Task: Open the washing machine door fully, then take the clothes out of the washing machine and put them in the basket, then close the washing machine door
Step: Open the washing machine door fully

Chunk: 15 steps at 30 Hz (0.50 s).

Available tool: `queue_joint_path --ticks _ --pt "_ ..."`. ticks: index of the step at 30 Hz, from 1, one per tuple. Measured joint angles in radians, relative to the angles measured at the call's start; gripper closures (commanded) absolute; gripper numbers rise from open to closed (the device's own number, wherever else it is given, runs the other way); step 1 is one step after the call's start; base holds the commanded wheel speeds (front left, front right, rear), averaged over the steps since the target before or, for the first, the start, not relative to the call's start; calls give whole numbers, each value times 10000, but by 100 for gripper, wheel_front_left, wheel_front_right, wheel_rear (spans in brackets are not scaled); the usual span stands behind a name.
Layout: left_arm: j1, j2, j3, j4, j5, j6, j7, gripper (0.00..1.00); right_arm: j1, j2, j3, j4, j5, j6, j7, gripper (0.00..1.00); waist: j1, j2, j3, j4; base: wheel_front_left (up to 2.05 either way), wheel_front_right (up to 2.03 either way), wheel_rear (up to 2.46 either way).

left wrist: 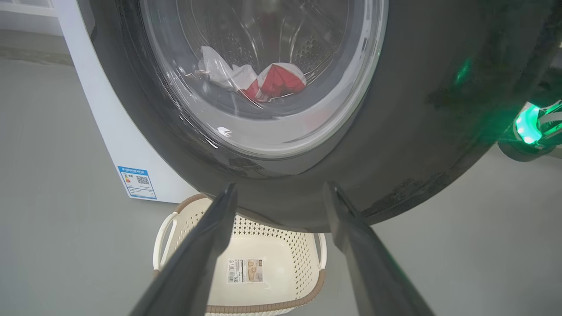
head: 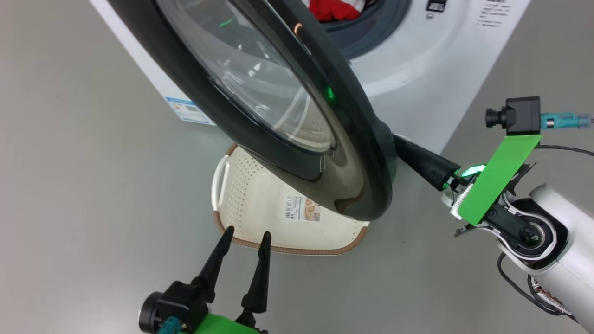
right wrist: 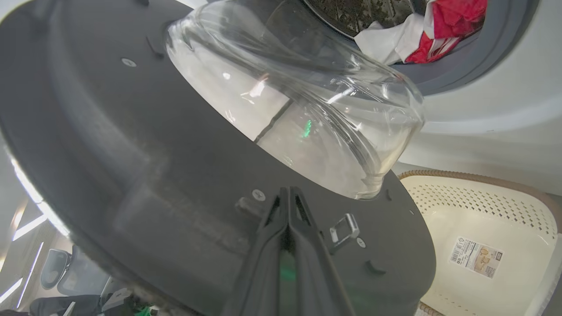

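Observation:
The washing machine door (head: 362, 139), a black rim around a bulging glass window, stands partly swung out from the white washing machine (head: 417, 79). Red and white clothes (head: 332, 9) lie in the drum, and the left wrist view shows the clothes (left wrist: 272, 81) through the glass. My right gripper (head: 408, 149) is shut, and its tips reach behind the door's edge. In the right wrist view the right gripper (right wrist: 287, 193) rests against the door's inner face (right wrist: 131, 175) beside the latch (right wrist: 344, 228). My left gripper (head: 246, 235) hangs open and empty near the cream basket (head: 241, 185), which lies partly under the door.
Grey floor (head: 83, 185) spreads to the left and front of the machine. A blue energy label (head: 189, 110) sits low on the machine's side. My right forearm with its green plate (head: 501, 176) and wrist camera stands at the right.

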Motion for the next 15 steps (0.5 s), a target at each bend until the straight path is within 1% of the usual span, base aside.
queue_joint_path --ticks 3,8,12,15 --pt "0 0 -50 -31 -61 54 0 0 25 -17 -119 -12 293 -4 571 100 0 0 1 161 0 0 0" --pt "4 0 -82 -111 -125 125 0 0 316 59 -399 -207 359 -38 1260 100 0 0 -95 421 0 0 0" --pt "29 0 -61 -169 -157 261 0 0 660 311 -518 -391 299 -38 1570 100 0 0 -214 640 0 0 0" --pt "127 0 -58 -186 -161 263 0 0 930 546 -585 -447 207 -38 1870 100 0 0 -334 883 0 0 0"
